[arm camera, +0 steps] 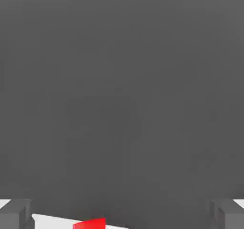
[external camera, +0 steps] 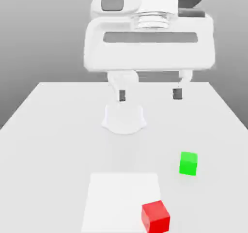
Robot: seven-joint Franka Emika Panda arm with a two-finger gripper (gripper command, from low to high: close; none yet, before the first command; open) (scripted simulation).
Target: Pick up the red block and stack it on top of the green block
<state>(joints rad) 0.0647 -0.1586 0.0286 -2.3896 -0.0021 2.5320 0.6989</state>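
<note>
The red block (external camera: 156,217) rests on the table near the front edge, at the corner of a pale square patch. The green block (external camera: 188,163) stands on the table behind it, toward the exterior view's right, a short gap between the two cubes. My gripper (external camera: 149,94) hangs high above the table's front part, near the red block, open with its two dark fingertips (external camera: 122,96) wide apart and nothing between them. In the hand view a sliver of the red block (arm camera: 90,224) shows between the two fingers (arm camera: 15,214).
A white table (external camera: 48,145) spans the scene under a grey backdrop. A brighter square patch (external camera: 121,198) lies on the table's front middle. A round white base (external camera: 124,119) sits on the table behind the cubes, below my gripper in the exterior view.
</note>
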